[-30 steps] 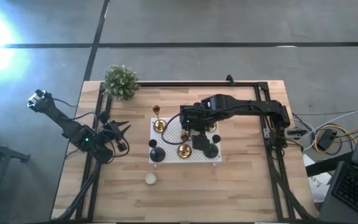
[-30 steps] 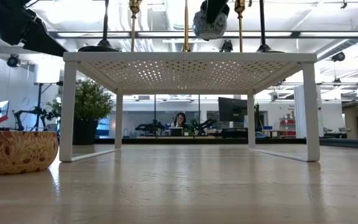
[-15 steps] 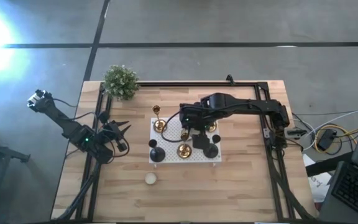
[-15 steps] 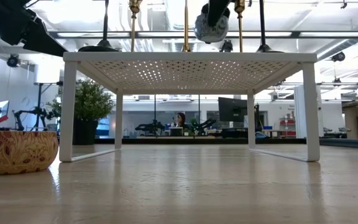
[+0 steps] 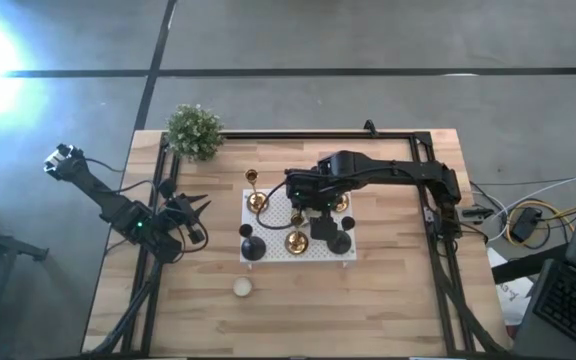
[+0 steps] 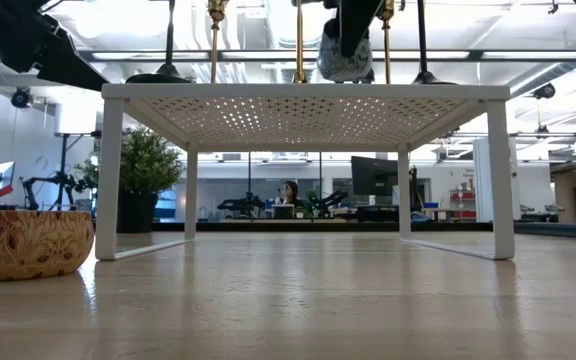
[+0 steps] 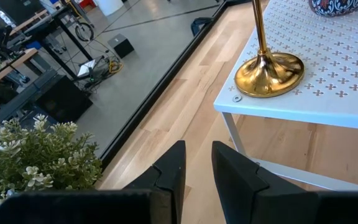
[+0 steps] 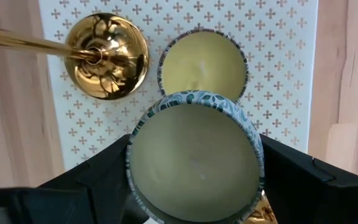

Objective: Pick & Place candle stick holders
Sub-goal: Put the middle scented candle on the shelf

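A white perforated stand (image 5: 273, 215) sits mid-table. On it stand brass-gold candle stick holders (image 5: 256, 200) (image 5: 296, 240) (image 5: 340, 203) and tall black ones (image 5: 252, 246) (image 5: 330, 235). My right gripper (image 5: 304, 197) hangs over the stand, shut on a blue-patterned candle pot (image 8: 194, 163). A second, differently patterned pot (image 8: 202, 62) rests on the stand beside a gold holder's round base (image 8: 107, 56). My left gripper (image 7: 197, 177) waits near the table's left edge, its fingers a little apart with nothing between them, facing the stand's corner holder (image 7: 269, 65). My right gripper pinches the candle pot's round side wall (image 8: 131, 163) between its two fingers (image 8: 101, 171), one on each side. The fingers come from above and point down. The pot stays upright with its wax top up, lifted a little above the stand's top (image 6: 308, 92).
A potted plant (image 5: 195, 130) stands at the table's far left corner. A small leaf-patterned bowl (image 5: 241, 287) (image 6: 28, 243) sits on the wood in front of the stand. Black frame rails (image 5: 438, 240) run along the table's sides. A person (image 6: 290, 192) sits far off in the room.
My right gripper has come down toward the stand's top with the candle pot, which stays upright in the hold.
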You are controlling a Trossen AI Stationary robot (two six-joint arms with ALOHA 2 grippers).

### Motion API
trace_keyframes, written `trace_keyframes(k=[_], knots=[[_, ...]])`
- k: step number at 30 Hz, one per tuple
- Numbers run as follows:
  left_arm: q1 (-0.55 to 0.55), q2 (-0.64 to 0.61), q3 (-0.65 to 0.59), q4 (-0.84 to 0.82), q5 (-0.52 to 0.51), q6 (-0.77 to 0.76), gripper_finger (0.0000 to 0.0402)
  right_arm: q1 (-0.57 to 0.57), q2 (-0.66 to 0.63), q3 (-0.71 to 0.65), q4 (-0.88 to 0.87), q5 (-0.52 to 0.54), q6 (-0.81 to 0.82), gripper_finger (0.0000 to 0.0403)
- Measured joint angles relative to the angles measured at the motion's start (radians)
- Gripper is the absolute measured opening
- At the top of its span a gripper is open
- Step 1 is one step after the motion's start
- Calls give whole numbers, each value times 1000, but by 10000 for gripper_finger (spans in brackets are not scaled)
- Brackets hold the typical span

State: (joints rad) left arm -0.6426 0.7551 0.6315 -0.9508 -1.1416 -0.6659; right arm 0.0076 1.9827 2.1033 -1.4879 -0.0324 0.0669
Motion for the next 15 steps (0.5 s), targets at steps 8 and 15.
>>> trace_keyframes(k=[8, 15], knots=[[0, 0, 0, 0, 0, 0, 83, -7, 0, 0, -2, -4, -25, 285], [0, 0, 0, 0, 0, 0, 83, -7, 0, -1, -24, -8, -31, 285]])
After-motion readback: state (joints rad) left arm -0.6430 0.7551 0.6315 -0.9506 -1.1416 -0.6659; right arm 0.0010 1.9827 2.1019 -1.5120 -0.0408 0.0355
